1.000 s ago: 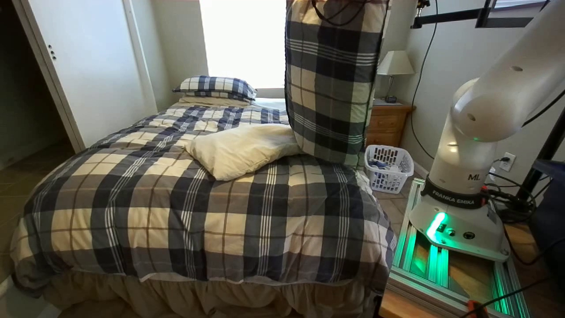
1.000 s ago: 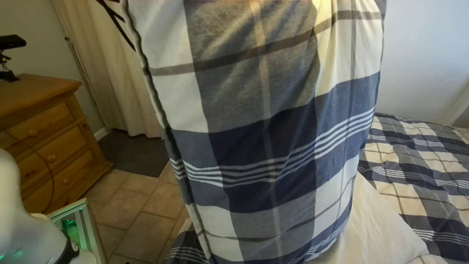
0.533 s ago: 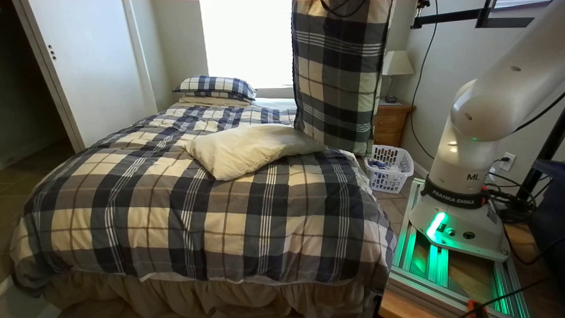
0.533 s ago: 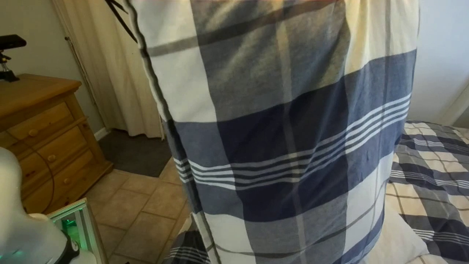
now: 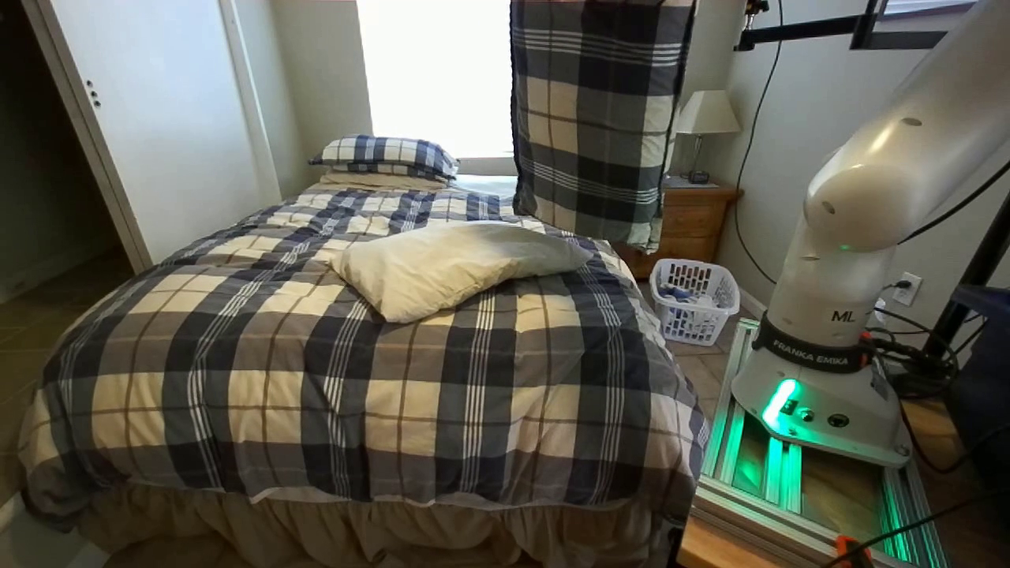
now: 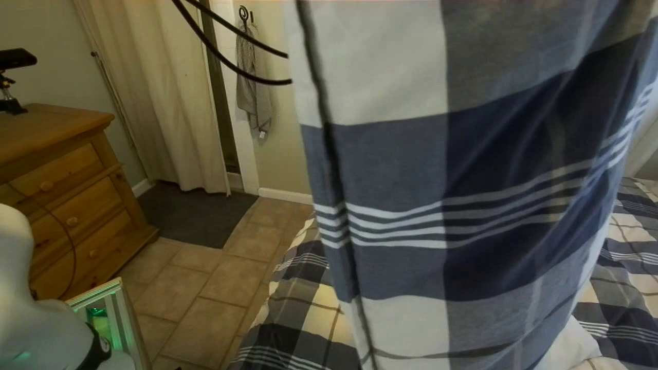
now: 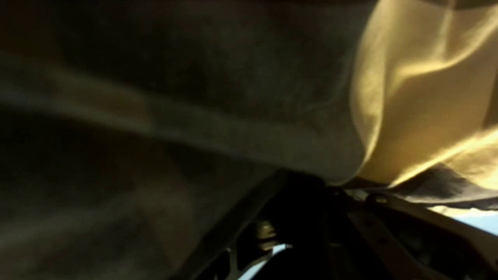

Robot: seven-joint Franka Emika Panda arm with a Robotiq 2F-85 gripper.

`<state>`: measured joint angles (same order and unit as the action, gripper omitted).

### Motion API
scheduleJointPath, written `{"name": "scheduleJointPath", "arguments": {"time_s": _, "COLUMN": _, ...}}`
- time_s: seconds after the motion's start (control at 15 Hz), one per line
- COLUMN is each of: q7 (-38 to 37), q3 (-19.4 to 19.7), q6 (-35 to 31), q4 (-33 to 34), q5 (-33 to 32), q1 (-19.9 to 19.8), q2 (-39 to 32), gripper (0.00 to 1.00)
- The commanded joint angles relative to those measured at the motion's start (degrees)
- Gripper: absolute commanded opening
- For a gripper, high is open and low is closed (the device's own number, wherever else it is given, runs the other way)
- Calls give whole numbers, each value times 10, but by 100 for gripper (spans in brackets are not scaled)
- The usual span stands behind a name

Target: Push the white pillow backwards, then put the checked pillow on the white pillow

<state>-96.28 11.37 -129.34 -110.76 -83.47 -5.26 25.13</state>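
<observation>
Across the left and middle of the room stands the bed (image 5: 316,386). Above its right side the checked pillow (image 5: 600,118) hangs upright. The white pillow (image 5: 454,268) lies on the bed, right of centre; whether the two pillows touch, I cannot tell. In the dark wrist view the gripper (image 7: 327,188) is pinched tight on the checked pillow's cloth.
</observation>
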Motion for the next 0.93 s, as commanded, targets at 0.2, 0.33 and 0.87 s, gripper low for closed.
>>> {"name": "scheduleJointPath", "arguments": {"time_s": 0.2, "q7": -76, "q3": 15, "q6": -84, "q4": 85, "q5": -80, "q1": -36, "q2": -72, "gripper": 0}}
{"name": "scheduleJointPath", "arguments": {"time_s": 0.33, "q7": -112, "q3": 16, "q6": -79, "q4": 101, "q5": -85, "q1": -41, "q2": -91, "gripper": 0}}
{"name": "scheduleJointPath", "arguments": {"time_s": 0.87, "q7": -173, "q3": 20, "q6": -72, "q4": 154, "q5": -94, "q1": -58, "q2": -157, "gripper": 0}}
